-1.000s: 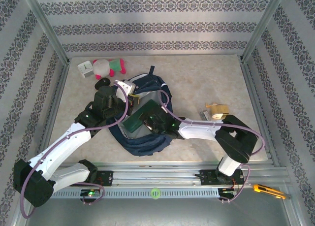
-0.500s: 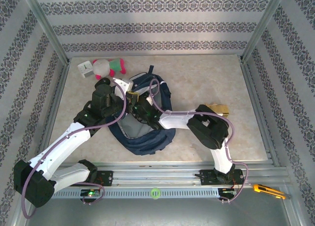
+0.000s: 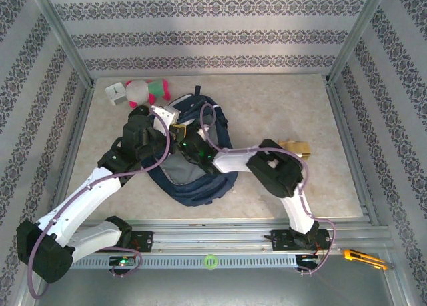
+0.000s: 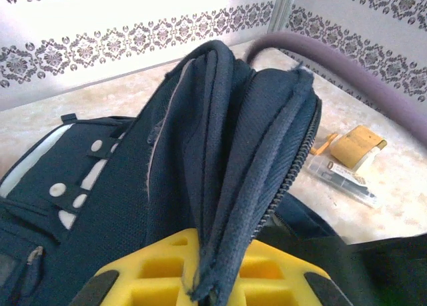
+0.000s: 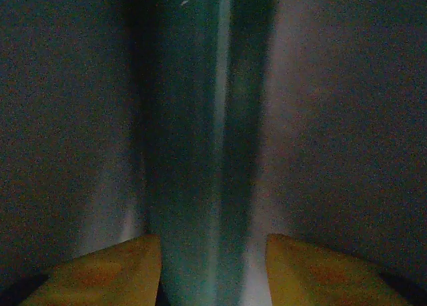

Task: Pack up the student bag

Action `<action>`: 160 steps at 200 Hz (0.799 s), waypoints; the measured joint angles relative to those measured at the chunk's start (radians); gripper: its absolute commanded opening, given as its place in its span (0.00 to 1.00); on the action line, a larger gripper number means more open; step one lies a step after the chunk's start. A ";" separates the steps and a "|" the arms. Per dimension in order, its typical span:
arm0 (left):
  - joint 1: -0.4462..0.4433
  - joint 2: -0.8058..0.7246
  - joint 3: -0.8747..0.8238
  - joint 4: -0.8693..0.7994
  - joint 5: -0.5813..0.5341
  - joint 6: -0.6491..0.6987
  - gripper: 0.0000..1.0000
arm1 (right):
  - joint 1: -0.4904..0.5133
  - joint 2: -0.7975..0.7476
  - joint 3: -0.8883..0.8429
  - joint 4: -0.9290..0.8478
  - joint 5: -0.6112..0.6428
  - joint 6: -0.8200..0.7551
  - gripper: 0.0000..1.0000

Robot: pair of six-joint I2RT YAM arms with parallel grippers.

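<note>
The left arm point(image 3: 87, 193) folds back from its base to an elbow at the near left corner. From there its white forearm slants up and rightwards to the left rim of the student bag point(image 3: 197, 179). The left gripper point(image 4: 203, 279) is closed tight on a fold of navy fabric at the zip edge, its yellow fingers point(image 4: 160, 253) pinching that lip from both sides and holding it upright. The bag lies mid-table, a little left of centre, with grey lining showing in its open mouth.

The right arm point(image 3: 233, 161) rises from its base and bends sharply at an elbow right of the bag. Its white forearm runs leftwards into the opening. The right gripper point(image 5: 213, 253) sits inside the dark pocket. Its pads point(image 5: 113, 269) stand partly apart with a flat teal-green thing point(image 5: 200, 119) upright between them; whether they press on it cannot be told.

In the back left corner a small white cube point(image 3: 115, 93) and a pink-and-green plush toy point(image 3: 143, 89) lie close to the wall, near the bag's top and the left wrist. Bare tabletop point(image 3: 280, 106) opens behind and to the right of the bag. A tan tape dispenser point(image 3: 293, 147) lies just beside the right elbow. An orange knife point(image 3: 363, 258) rests on the near ledge, outside the front rail at the right.
</note>
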 measured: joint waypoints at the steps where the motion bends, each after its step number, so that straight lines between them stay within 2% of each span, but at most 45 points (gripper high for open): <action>1: 0.000 0.000 0.000 -0.001 -0.001 0.000 0.00 | 0.000 -0.008 -0.009 -0.003 0.000 0.000 0.49; 29: -0.005 -0.032 -0.027 -0.004 -0.019 0.007 0.00 | 0.023 -0.309 -0.211 -0.082 -0.003 -0.062 0.50; 57: -0.005 -0.053 -0.060 0.001 -0.019 0.006 0.00 | 0.020 -0.517 -0.279 -0.169 -0.021 -0.125 0.51; 82: -0.005 -0.077 -0.094 0.013 -0.014 0.007 0.00 | -0.024 -0.652 -0.302 -0.325 -0.078 -0.206 0.58; 110: -0.005 -0.102 -0.116 0.017 0.000 0.011 0.00 | -0.182 -0.757 -0.296 -0.551 -0.193 -0.345 0.65; 160: -0.005 -0.090 -0.118 0.015 0.042 0.037 0.00 | -0.605 -0.793 -0.192 -1.007 -0.330 -0.731 0.79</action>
